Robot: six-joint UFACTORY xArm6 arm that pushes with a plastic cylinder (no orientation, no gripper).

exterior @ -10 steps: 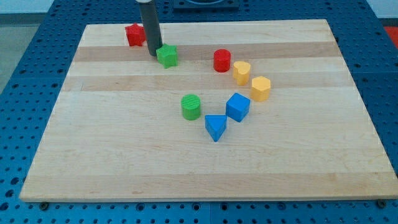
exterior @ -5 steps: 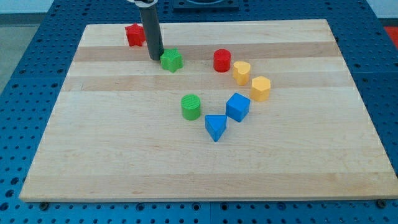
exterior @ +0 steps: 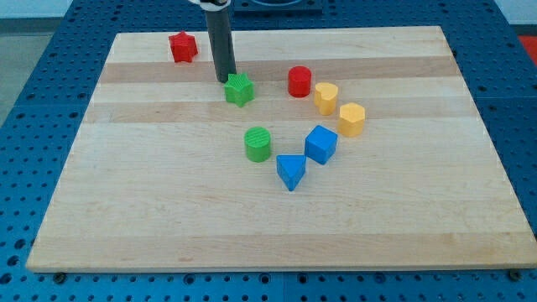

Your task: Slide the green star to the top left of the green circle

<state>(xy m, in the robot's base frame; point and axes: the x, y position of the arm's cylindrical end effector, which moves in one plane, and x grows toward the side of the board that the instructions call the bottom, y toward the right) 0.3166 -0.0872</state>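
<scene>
One view only: my tip [exterior: 225, 80] touches the green star [exterior: 239, 89] at its upper-left edge; no hand, so nothing grasped. You're mid-push. Green circle [exterior: 258, 144] lies below-right of my tip; next, nudge the star down-left.

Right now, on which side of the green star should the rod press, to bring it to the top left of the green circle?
No jaws here, so push only. My tip sits at the green star's upper left. The green circle lies below, slightly to the view's right. Probably contact the star's top edge, slightly right of centre, and push down and a little left, stopping short of the circle.
</scene>
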